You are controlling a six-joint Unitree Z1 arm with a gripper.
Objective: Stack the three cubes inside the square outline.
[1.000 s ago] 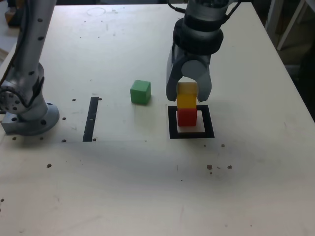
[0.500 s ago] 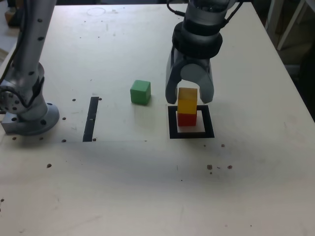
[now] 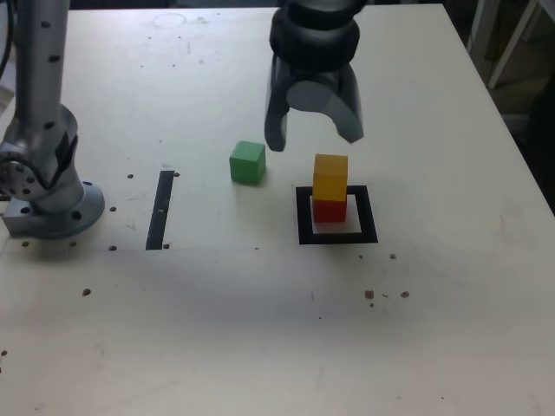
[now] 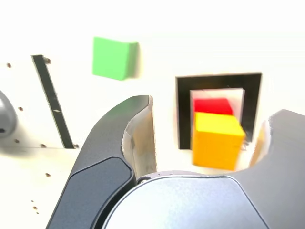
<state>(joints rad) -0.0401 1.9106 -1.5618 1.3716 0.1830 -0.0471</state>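
Two cubes stacked in the square, our pincer clear above them.

We see our grey pincer (image 3: 314, 137) with its jaws apart, holding nothing; just below it the small yellow cube (image 3: 330, 177) sits on the red cube (image 3: 329, 209) inside the black tape square outline (image 3: 337, 236), while the green cube (image 3: 247, 162) rests on the pale bench (image 3: 260, 329) off to its side, toward the exterior view's left.
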